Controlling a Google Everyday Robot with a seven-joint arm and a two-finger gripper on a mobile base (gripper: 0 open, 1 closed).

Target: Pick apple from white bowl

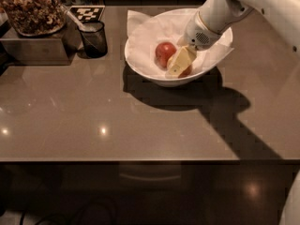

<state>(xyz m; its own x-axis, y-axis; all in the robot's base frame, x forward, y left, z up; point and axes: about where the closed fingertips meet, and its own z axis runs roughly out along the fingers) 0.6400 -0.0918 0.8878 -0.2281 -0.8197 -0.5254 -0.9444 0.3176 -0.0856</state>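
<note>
The white bowl [140, 62], wide and lined with crumpled white paper, stands at the back middle of the counter. A red apple [164, 53] lies in it, left of centre. My gripper [181, 63], cream-coloured at its tip, reaches down from the upper right into the bowl, just right of that red apple and touching or nearly touching it. A sliver of orange skin [187, 72] shows under the gripper's tip. It looks like the paler apple, mostly hidden by the gripper. I cannot tell whether the gripper holds it.
A small dark cup [94, 39] with a spoon stands left of the bowl. A metal box [33, 48] topped with a dish of brown snacks sits at the back left. A checkered marker [89, 13] lies behind the cup. The counter's front edge runs across the lower frame.
</note>
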